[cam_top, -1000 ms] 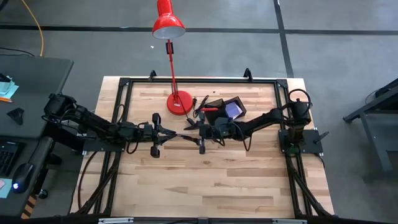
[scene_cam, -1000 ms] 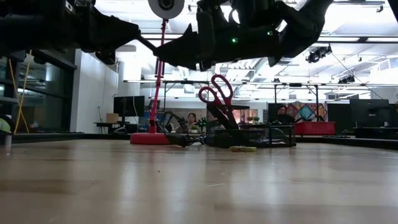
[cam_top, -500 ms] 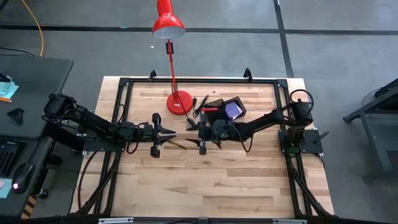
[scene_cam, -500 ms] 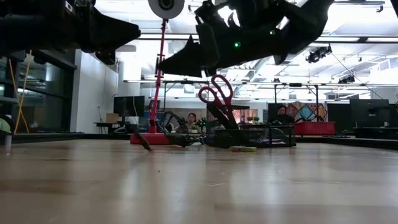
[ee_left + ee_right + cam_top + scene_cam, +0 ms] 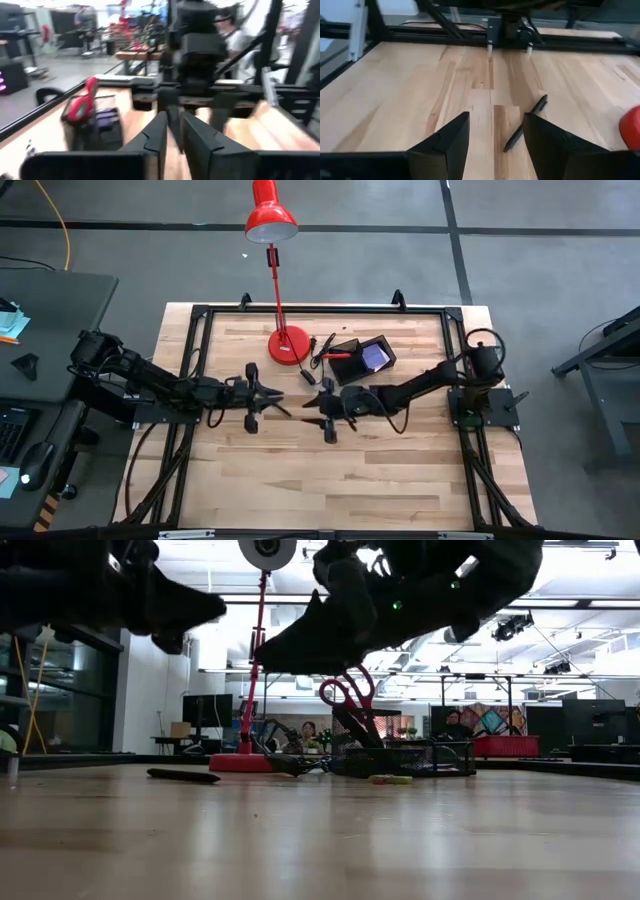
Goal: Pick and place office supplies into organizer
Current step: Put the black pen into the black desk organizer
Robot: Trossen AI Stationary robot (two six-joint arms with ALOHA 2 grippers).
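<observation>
While a pen lies loose on the desk between both arms, spread right jaws risk knocking it; left jaws sit pressed together

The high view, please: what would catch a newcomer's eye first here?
The red desk lamp rises over the table's far edge. At mid-table the left gripper and right gripper face each other, a dark pen lying between them. The black organizer with red-handled scissors sits beside the lamp's base.

You see a dark pen flat on the table. Red-handled scissors stand upright in the black organizer; a purple-blue pad sits inside it.
</observation>
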